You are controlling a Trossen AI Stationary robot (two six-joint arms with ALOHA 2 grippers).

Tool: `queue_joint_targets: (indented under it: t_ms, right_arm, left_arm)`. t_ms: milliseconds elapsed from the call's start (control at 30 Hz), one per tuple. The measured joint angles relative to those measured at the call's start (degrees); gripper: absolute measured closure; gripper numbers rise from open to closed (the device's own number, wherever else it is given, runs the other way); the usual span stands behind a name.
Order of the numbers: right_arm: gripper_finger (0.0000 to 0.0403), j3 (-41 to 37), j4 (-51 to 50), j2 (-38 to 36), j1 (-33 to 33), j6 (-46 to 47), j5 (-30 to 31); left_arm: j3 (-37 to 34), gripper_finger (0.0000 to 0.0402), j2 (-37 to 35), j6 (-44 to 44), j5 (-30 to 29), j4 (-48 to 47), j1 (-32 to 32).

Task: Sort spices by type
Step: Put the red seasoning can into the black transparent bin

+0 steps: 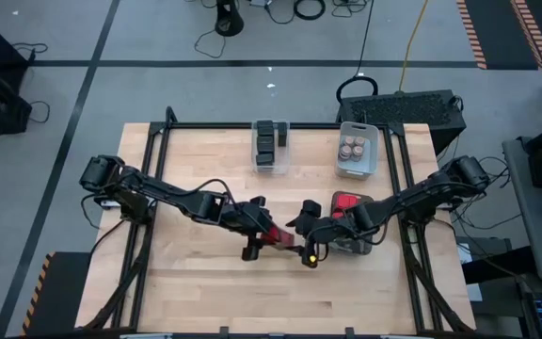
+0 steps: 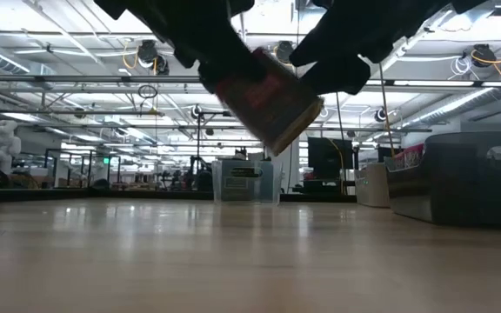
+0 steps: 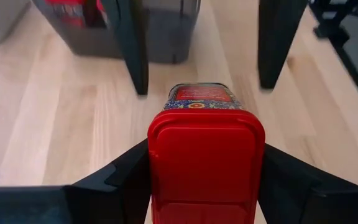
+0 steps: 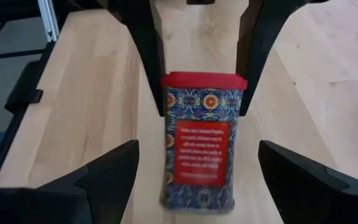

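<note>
A red-lidded spice tin with a patterned body and red label hangs over the middle of the table, with my left gripper shut on it. The low view shows the tin tilted and well above the wood. My right gripper is open and faces the left one. Its fingers stand on either side of the tin's bottom end without touching it. The right gripper's fingers also show beyond the tin in the left wrist view. My left gripper pinches the tin at its red lid end, one finger on each narrow side. The fingers come slanting down from the table's left, in line with the tin's length. The tin sticks out past them toward the right gripper, tilted and lifted clear of the table.
A dark bin holding red tins sits just right of the grippers, under the right arm. At the far edge stand a clear bin of dark tins and a white bin of round tan-topped jars. Bare wood lies toward the near edge.
</note>
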Motion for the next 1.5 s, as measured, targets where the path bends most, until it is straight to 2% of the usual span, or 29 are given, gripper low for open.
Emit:
queue_joint_targets:
  t_ms: [200, 367, 533, 767, 1067, 1233, 1400, 1500]
  right_arm:
    - [0.0091, 0.0, 0.0, 0.0, -0.9, -0.6, 0.1]
    - [0.0098, 0.0, -0.1, 0.0, -1.1, -1.0, 0.2]
    - [0.0145, 0.0, -0.2, 0.0, -1.1, -1.1, 0.2]
    - [0.0249, 0.0, -0.4, 0.0, -1.1, -1.7, 0.1]
    - [0.0256, 0.0, -0.7, -0.5, -1.1, -4.1, 0.2]
    - [0.0251, 0.1, -7.4, -6.2, -0.8, -6.2, 0.5]
    - [0.0252, 0.0, -18.6, -16.2, 0.6, -3.5, 1.1]
    - [0.0254, 0.0, -27.7, -22.3, 2.8, 2.2, 4.7]
  left_arm:
    - [0.0, 0.0169, 0.0, 0.2, -0.1, 4.6, 0.0]
    - [0.0, 0.0169, 0.0, 0.2, 0.2, 4.7, 0.2]
    - [0.0, 0.0169, 0.0, 0.1, 0.3, 4.7, 0.8]
    - [0.0, 0.0164, 0.0, 0.4, 0.0, 4.5, 1.5]
    - [0.0, 0.0097, -0.1, 0.0, 3.3, 4.2, 1.5]
    - [0.0, 0.0076, -3.4, 0.4, 2.6, -0.2, 2.3]
    - [0.0, 0.0076, -8.4, 1.7, -3.3, -8.3, 3.4]
    - [0.0, 0.0076, -11.2, 2.9, -7.0, -11.7, 3.8]
